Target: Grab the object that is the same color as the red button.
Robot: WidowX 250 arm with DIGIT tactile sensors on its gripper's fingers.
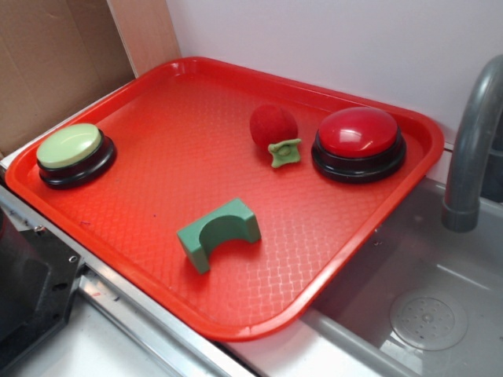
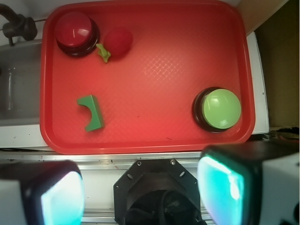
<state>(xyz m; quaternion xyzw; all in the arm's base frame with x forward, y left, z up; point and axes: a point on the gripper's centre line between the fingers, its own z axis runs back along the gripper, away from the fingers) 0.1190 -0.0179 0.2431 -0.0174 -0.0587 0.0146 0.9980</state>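
A shallow red plastic tray (image 1: pixel 157 149) with a raised rim and a fine woven-pattern floor is seen carrying four things. The red button (image 1: pixel 357 132), a glossy smooth dome on a round black base, is taken as the landmark. Just beside it, toward the tray's middle, lies the red ball (image 1: pixel 273 125), matte and fuzzy-looking, close to round so that no long axis can be made out. Its light-green star-shaped leaf piece (image 1: pixel 284 151) is turned toward the tray's near edge and slightly toward the red button. A dark-green arch block (image 1: pixel 218 232), smooth, is lying well apart from the red button. Farthest from it sits a pale-green domed button (image 1: pixel 71 146) on a black base. The tool (image 2: pixel 140 192) is held above the tray's edge, its two pads spread wide apart, gripping nothing.
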